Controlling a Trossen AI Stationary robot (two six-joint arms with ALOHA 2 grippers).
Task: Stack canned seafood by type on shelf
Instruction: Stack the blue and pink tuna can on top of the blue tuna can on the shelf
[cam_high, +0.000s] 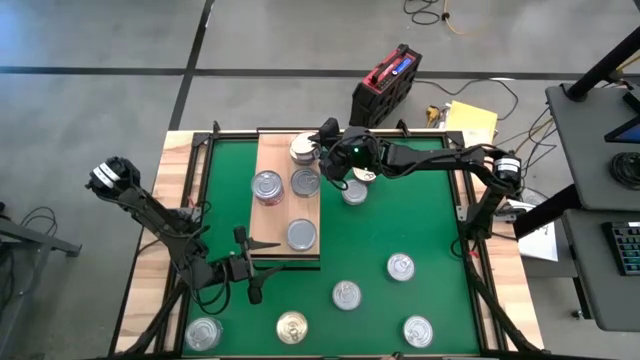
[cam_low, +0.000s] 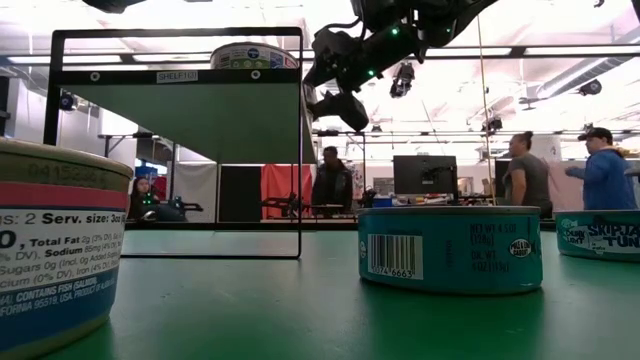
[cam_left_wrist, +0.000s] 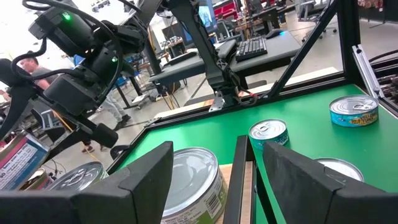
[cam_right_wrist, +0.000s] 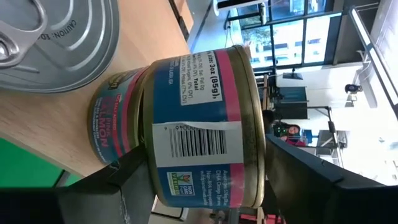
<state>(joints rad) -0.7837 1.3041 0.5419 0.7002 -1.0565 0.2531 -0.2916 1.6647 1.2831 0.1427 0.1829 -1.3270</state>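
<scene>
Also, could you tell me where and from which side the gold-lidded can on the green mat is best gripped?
Probably by its round side wall, approached from straight above. The gold-lidded can sits upright and low on the green mat, its flat lid offers no hold, and the nearest silver can stands apart, leaving finger room.

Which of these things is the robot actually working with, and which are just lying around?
Part of the job:
- wooden shelf
- tins on the shelf
- loose tins on the green mat

Lying about:
- red and black case
- yellow paper
- keyboard
</scene>
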